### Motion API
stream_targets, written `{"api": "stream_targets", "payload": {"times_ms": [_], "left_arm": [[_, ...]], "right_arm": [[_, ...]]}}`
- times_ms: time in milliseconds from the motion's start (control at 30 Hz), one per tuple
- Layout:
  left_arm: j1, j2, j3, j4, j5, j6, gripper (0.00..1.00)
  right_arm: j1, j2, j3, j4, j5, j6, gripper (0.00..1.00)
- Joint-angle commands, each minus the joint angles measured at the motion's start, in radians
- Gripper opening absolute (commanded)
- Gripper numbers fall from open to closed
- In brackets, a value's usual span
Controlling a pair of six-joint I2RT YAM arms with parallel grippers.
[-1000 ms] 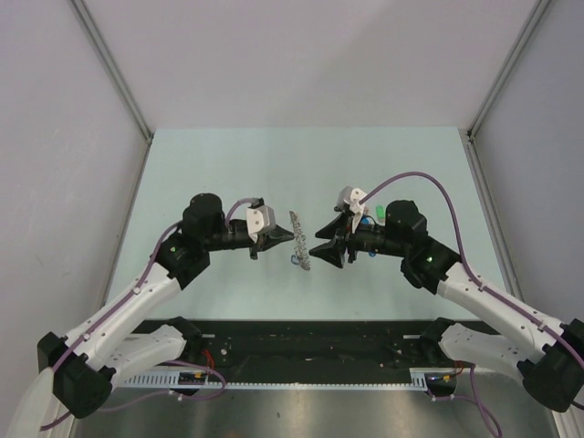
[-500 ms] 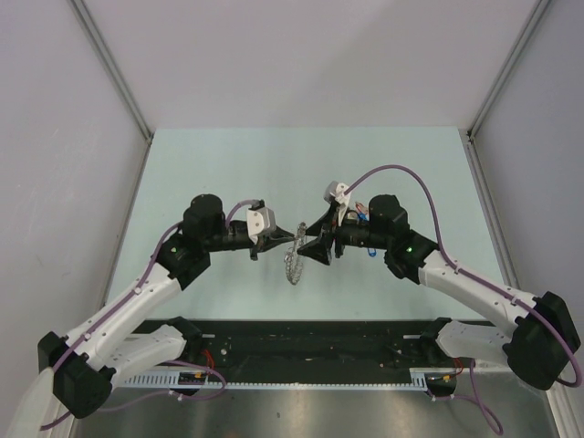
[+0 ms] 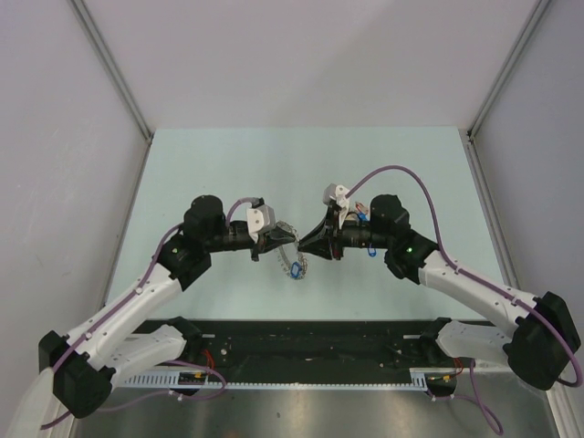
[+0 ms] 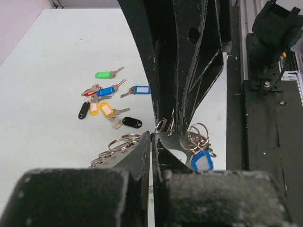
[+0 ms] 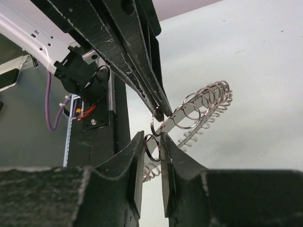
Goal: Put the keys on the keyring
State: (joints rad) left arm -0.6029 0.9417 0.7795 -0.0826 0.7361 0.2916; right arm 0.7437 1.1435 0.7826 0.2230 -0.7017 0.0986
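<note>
keys [image 4: 107,109] lie scattered, clearest from the left wrist.

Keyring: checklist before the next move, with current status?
1. The left gripper is shut on the keyring: ok.
2. A split ring sits between the fingers of the right gripper: ok.
3. Firm pinch on that ring: cannot tell.
4. A blue-tagged key hangs on the keyring: ok.
5. Next key in a gripper: not ok; the loose keys lie on the table.
</note>
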Motion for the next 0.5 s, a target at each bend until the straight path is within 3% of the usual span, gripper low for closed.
{"api": "stream_targets", "payload": {"times_ms": [0,133,467], "left_arm": [[0.0,-0.003,-0.008,0.122,-0.046,-0.051,0.0],[0.0,0.0,-0.022,0.161,-0.041,-0.098,0.0],[0.0,-0.001,-0.039,0.192,0.039,-0.108,0.0]], "right_arm": [[0.025,-0.036,0.026,-0.023,-0.117,-0.062,0.25],[0.025,-0.063,0.044,-0.138,-0.079,-0.121,0.4],[0.006,-0.113,0.044,-0.128,0.157,-0.106,0.44]]}}
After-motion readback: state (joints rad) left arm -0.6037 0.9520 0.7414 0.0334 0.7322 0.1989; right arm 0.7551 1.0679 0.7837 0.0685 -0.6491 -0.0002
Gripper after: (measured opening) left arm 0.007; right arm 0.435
